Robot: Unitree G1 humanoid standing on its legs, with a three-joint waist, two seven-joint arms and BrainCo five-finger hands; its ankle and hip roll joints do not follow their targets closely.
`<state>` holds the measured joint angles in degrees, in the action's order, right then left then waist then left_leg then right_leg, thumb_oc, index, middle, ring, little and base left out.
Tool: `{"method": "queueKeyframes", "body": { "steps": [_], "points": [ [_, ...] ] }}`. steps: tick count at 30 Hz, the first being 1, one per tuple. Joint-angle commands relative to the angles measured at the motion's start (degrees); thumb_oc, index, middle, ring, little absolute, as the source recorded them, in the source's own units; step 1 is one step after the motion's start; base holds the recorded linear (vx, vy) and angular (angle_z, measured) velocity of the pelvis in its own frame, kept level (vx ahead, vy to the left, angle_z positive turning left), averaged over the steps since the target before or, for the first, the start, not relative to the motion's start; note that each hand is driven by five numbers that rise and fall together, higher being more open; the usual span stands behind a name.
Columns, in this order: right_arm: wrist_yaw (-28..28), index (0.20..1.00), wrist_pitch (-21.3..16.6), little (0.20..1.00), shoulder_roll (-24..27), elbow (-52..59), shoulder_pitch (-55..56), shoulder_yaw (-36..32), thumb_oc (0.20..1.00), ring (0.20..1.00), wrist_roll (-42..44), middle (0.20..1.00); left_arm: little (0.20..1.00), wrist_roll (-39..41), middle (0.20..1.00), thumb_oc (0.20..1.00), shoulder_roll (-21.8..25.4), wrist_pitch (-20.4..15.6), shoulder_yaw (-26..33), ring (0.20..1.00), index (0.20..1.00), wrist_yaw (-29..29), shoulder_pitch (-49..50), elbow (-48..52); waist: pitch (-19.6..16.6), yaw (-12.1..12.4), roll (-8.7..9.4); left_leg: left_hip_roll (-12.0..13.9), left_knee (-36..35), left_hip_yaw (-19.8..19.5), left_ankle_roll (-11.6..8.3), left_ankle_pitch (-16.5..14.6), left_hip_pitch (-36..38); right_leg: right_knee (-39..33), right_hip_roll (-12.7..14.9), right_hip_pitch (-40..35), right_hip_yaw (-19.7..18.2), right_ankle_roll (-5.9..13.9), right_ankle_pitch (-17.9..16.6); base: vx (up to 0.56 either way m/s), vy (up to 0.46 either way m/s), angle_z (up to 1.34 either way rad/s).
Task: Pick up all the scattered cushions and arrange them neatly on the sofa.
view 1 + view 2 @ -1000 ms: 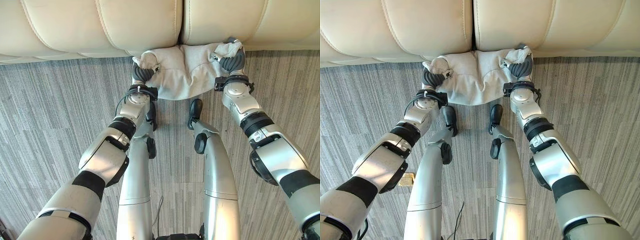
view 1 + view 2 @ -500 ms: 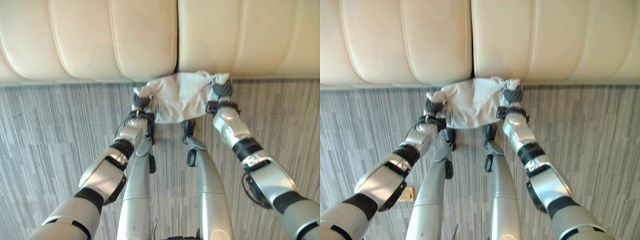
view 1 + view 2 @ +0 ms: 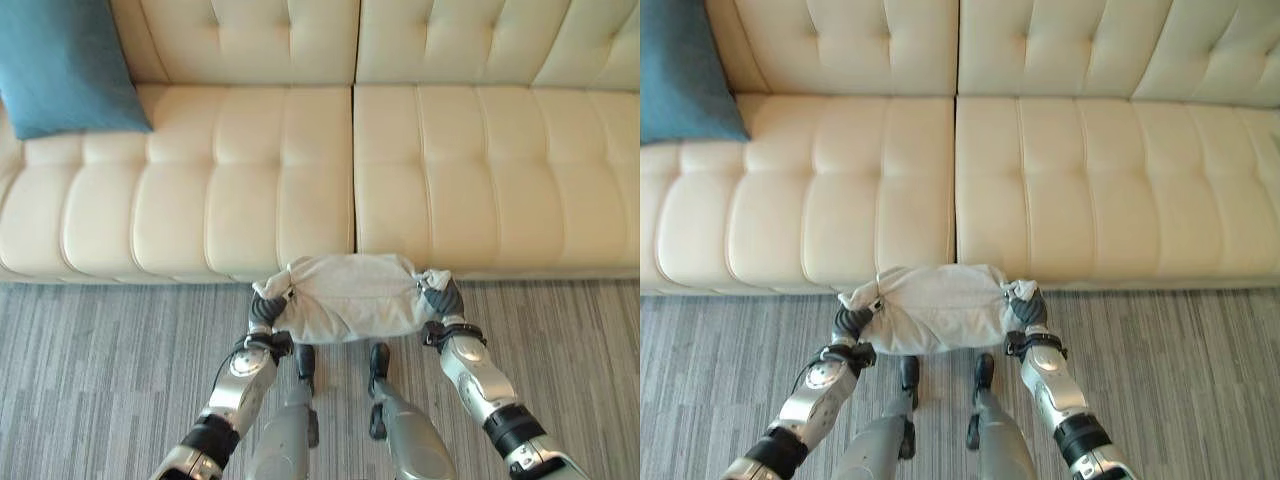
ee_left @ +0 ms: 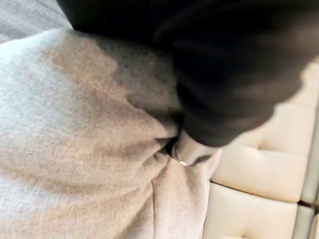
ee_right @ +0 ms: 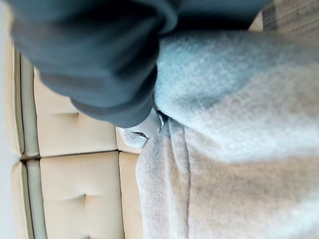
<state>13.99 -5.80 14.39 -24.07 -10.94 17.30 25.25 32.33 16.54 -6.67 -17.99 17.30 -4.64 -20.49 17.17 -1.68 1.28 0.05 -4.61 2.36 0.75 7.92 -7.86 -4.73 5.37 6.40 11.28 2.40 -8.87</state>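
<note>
1. A blue cushion (image 3: 62, 62) leans against the backrest at the far left of the cream sofa (image 3: 480, 170).
2. The left hand (image 3: 266, 308) clamps the left end of a grey cushion (image 3: 350, 298) — fingers curled into the fabric.
3. The grey cushion hangs between both hands, above the carpet (image 3: 100, 370), just in front of the seat edge near the middle seam.
4. The right hand (image 3: 442, 300) grips the right end — fingers dug into the cloth.

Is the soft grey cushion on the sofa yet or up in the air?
Up in the air. The soft grey cushion hangs between the left hand and right hand, before the cream leather sofa's front edge, not resting on its seat.
</note>
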Motion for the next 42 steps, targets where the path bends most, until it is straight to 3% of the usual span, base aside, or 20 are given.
{"method": "queueKeyframes", "body": {
  "steps": [1, 11, 14, 15, 16, 18, 20, 22, 23, 24, 26, 29, 32, 36, 37, 39, 40, 42],
  "points": [
    [-2.0, 0.200, -1.5, 0.200, -0.9, 1.7, 2.5, -0.9, 0.200, 0.200, -2.4, 0.200, 0.200, -3.6, 0.200, 0.200, -1.1, -2.4, 0.0, 0.200, 0.200, -3.0, 0.1, 3.6, -8.3, 1.1, -0.17, 0.9, -0.4, 0.6, -4.02, -7.9, 4.8, -0.3, 1.9, -3.3, -0.1, 5.52, 7.1, 0.08, 0.091, -0.04],
    [-1.7, 0.200, 0.9, 0.200, -0.9, 1.9, 5.4, -1.1, 0.200, 0.200, -2.6, 0.200, 0.200, -5.5, 0.200, 0.200, -0.2, 0.4, 0.0, 0.200, 0.200, -1.3, 2.9, 3.8, -9.4, 2.7, 1.29, -1.2, -0.4, 0.1, -0.28, -10.5, 8.9, 1.1, 3.5, -7.0, -0.8, 7.12, 6.7, 0.06, 0.134, -0.06],
    [-1.3, 0.200, 1.3, 0.200, -0.8, 2.7, 6.0, -1.4, 0.200, 0.200, -3.4, 0.200, 0.200, -6.9, 0.200, 0.200, -0.1, 1.0, -0.2, 0.200, 0.200, -0.5, 2.7, 3.7, -8.6, 2.4, 1.00, -1.8, -0.4, -0.9, 0.84, -10.6, 9.3, 7.1, 4.2, -5.4, -1.6, 7.20, 8.0, 0.02, 0.198, 0.08],
    [-1.1, 0.200, 1.4, 0.200, -1.1, 3.3, 6.7, -1.6, 0.200, 0.200, -3.7, 0.200, 0.200, -7.1, 0.200, 0.200, -0.5, 1.3, -0.2, 0.200, 0.200, -0.1, 2.5, 3.4, -7.8, 2.3, 0.59, -2.6, -0.4, -2.0, 1.83, -10.8, 9.7, 15.4, 5.2, -2.3, -2.2, 6.86, 7.9, -0.01, 0.238, 0.20],
    [-0.9, 0.200, 1.4, 0.200, -1.3, 3.3, 6.9, -1.3, 0.200, 0.200, -4.1, 0.200, 0.200, -7.6, 0.200, 0.200, -0.8, 1.5, -0.3, 0.200, 0.200, 0.5, 2.2, 3.1, -6.7, 1.9, 0.44, -3.4, -0.4, -2.4, 2.78, -11.0, 10.3, 21.9, 6.3, 0.7, -2.8, 6.55, 5.4, -0.01, 0.304, 0.20],
    [-0.3, 0.200, 1.3, 0.200, -2.0, 2.9, 6.9, -1.0, 0.200, 0.200, -4.3, 0.200, 0.200, -7.6, 0.200, 0.200, -1.2, 1.7, -0.4, 0.200, 0.200, 1.0, 1.7, 2.8, -5.2, 1.6, 0.24, -3.8, -0.4, -2.7, 3.56, -11.6, 11.2, 28.9, 6.6, 4.2, -3.5, 5.62, 4.3, 0.01, 0.143, 0.10],
    [-0.1, 0.200, 1.2, 0.200, -2.4, 2.7, 7.0, -0.8, 0.200, 0.200, -4.0, 0.200, 0.200, -8.0, 0.200, 0.200, -1.6, 1.8, -0.8, 0.200, 0.200, 1.1, 1.1, 2.0, -4.3, 1.0, 0.45, -3.2, -0.4, -3.1, 2.91, -12.0, 11.8, 30.5, 2.2, 7.9, -6.1, 4.70, 9.0, 0.05, -0.022, 0.04],
    [0.0, 0.200, 1.2, 0.200, -2.4, 2.5, 6.7, -0.8, 0.200, 0.200, -3.8, 0.200, 0.200, -7.8, 0.200, 0.200, -1.9, 1.6, -0.6, 0.200, 0.200, 1.3, 0.8, 1.9, -4.1, 1.1, 0.52, -2.9, -0.4, -2.5, 2.59, -12.0, 11.7, 29.1, 0.8, 9.8, -5.6, 4.47, 10.5, 0.07, -0.039, 0.15],
    [0.8, 0.200, 0.9, 0.200, -2.7, 2.5, 6.0, -1.0, 0.200, 0.200, -3.0, 0.200, 0.200, -7.2, 0.200, 0.200, -2.1, 1.5, 0.3, 0.200, 0.200, 1.8, 0.2, 2.3, -3.7, 1.8, 0.95, -3.2, -0.4, -0.9, 2.10, -12.6, 11.9, 19.2, 0.6, 10.1, -0.9, 5.18, 8.8, 0.09, -0.036, 0.20],
    [0.8, 0.200, 0.9, 0.200, -2.6, 2.5, 6.0, -1.0, 0.200, 0.200, -3.0, 0.200, 0.200, -7.2, 0.200, 0.200, -2.1, 1.5, 0.3, 0.200, 0.200, 1.8, 0.2, 2.3, -3.6, 1.8, 0.78, -3.0, -0.4, -1.0, 2.05, -12.7, 12.0, 18.6, 0.4, 9.7, -0.8, 5.14, 8.5, 0.22, -0.096, 0.01],
    [1.0, 0.200, 0.6, 0.200, -2.6, 2.1, 5.4, -1.4, 0.200, 0.200, -3.0, 0.200, 0.200, -7.5, 0.200, 0.200, -2.6, 1.7, 1.3, 0.200, 0.200, 1.8, 0.2, 1.6, -3.5, 1.6, 1.47, -3.6, -0.4, -0.3, 1.07, -14.1, 14.2, 4.7, -2.7, 9.4, 1.7, 7.16, 4.7, 0.29, -0.147, -0.13],
    [1.2, 0.200, 0.8, 0.200, -1.9, 2.4, 6.2, -2.4, 0.200, 0.200, -3.8, 0.200, 0.200, -8.3, 0.200, 0.200, -2.6, 1.6, 2.5, 0.200, 0.200, 1.2, 0.8, 1.8, -4.1, 1.4, 1.89, -3.6, -0.4, -0.5, 0.07, -15.2, 16.0, -0.3, -2.9, 8.5, 3.4, 7.77, 3.2, 0.33, -0.162, 0.04],
    [0.5, 0.200, 0.8, 0.200, -1.6, 2.6, 7.6, -2.7, 0.200, 0.200, -4.0, 0.200, 0.200, -8.4, 0.200, 0.200, -3.0, 1.4, 2.5, 0.200, 0.200, 0.5, 2.1, 1.9, -5.3, 1.5, 1.81, -3.1, -0.4, -0.7, -0.58, -16.1, 17.7, -0.3, -3.0, 6.6, 3.7, 6.49, 3.7, 0.36, -0.164, 0.18],
    [-1.0, 0.200, 0.6, 0.200, 0.1, 1.9, 8.5, -3.7, 0.200, 0.200, -4.5, 0.200, 0.200, -7.9, 0.200, 0.200, -3.7, 1.0, 3.5, 0.200, 0.200, -0.6, 4.6, 2.9, -8.2, 1.1, -0.27, -0.9, 7.9, -0.8, -3.70, -11.1, 18.0, -0.3, -4.8, 0.9, 4.6, 4.01, 5.7, 0.42, -0.198, 0.00],
    [-1.0, 0.200, 0.6, 0.200, 0.1, 1.9, 8.5, -3.7, 0.200, 0.200, -4.5, 0.200, 0.200, -7.9, 0.200, 0.200, -3.7, 1.0, 3.5, 0.200, 0.200, -0.6, 4.6, 2.9, -8.2, 1.1, -0.29, -0.9, 8.0, -0.8, -3.72, -11.2, 17.9, -0.3, -4.8, 0.9, 4.7, 4.00, 5.7, 0.25, -0.152, 0.01],
    [-1.5, 0.200, 0.5, 0.200, 0.9, 1.9, 8.7, -4.1, 0.200, 0.200, -4.4, 0.200, 0.200, -7.4, 0.200, 0.200, -3.8, 1.0, 4.1, 0.200, 0.200, -1.4, 5.3, 3.0, -8.2, 1.3, -0.84, -0.4, 15.4, -0.1, -6.66, -7.1, 15.6, -0.3, -5.2, -1.4, 5.3, 2.95, 7.8, 0.27, -0.202, -0.06],
    [-1.7, 0.200, 0.4, 0.200, 1.7, 2.1, 8.2, -4.2, 0.200, 0.200, -4.7, 0.200, 0.200, -6.8, 0.200, 0.200, -3.8, 0.6, 4.2, 0.200, 0.200, -1.5, 5.5, 3.2, -7.4, 1.7, -0.78, -0.5, 23.9, 0.4, -8.66, -4.1, 11.8, -0.3, -5.1, -3.4, 5.6, 1.96, 9.3, 0.29, -0.238, 0.06],
    [-1.5, 0.200, 0.5, 0.200, 2.2, 2.6, 7.9, -4.7, 0.200, 0.200, -5.0, 0.200, 0.200, -6.3, 0.200, 0.200, -3.7, 0.6, 4.3, 0.200, 0.200, -1.5, 5.7, 3.5, -6.5, 2.1, -0.51, -0.2, 30.3, 1.1, -9.22, -3.3, 8.4, -0.3, -5.1, -5.0, 5.6, 1.06, 10.5, 0.26, -0.213, 0.06]
  ]
}}
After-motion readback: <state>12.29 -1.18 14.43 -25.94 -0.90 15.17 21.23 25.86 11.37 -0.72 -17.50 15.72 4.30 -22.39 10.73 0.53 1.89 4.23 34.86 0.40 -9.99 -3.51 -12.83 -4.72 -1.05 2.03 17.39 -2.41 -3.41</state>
